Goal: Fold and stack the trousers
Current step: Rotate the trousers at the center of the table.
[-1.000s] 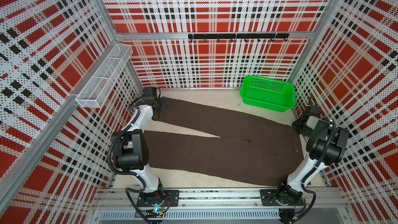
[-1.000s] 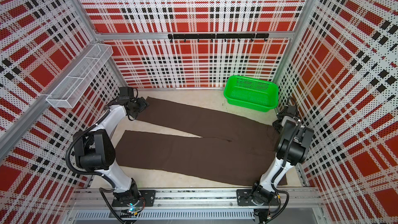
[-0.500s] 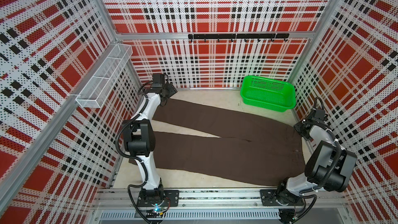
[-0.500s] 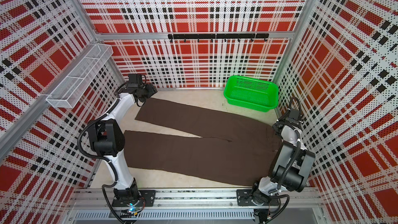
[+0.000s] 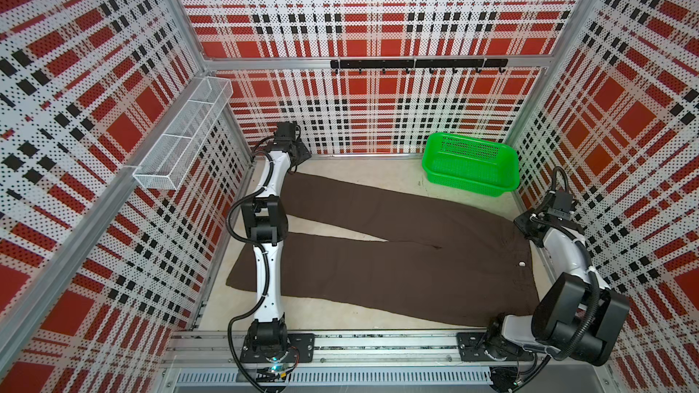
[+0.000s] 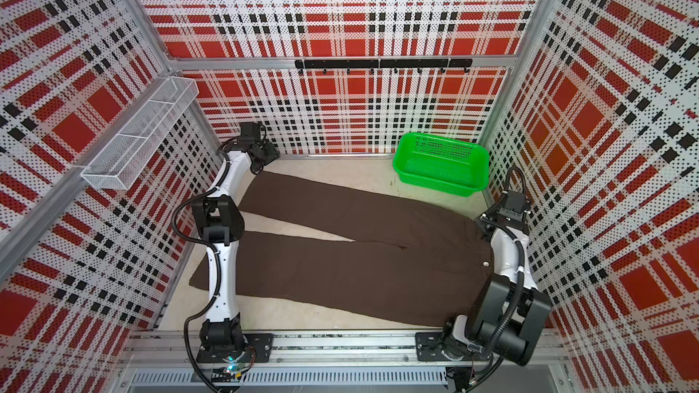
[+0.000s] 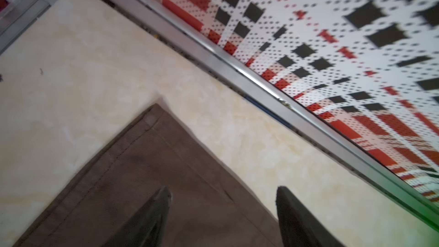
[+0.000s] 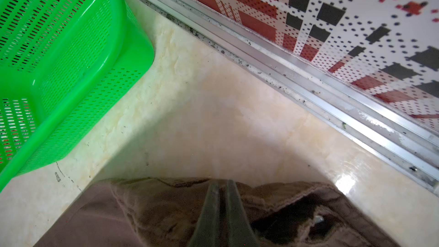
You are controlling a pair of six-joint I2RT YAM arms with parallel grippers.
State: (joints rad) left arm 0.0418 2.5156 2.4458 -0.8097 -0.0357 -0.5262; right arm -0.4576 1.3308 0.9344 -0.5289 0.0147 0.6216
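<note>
- Left gripper (image 7: 223, 190), jaws apart over the trousers (image 7: 133, 174) corner, lower frame: may close on nothing.
- Right gripper (image 8: 221, 184), clamped on the waistband (image 8: 285, 193): thin pinch may slip.

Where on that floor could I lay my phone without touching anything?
Bare floor: the strip between the trousers and back wall, beside the green basket; the wedge between its legs; the strip before the front rail. Crowded around the right gripper.

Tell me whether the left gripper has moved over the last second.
Yes. The left gripper moved farther back, closing on the back wall's bottom rail in a top view.
</note>
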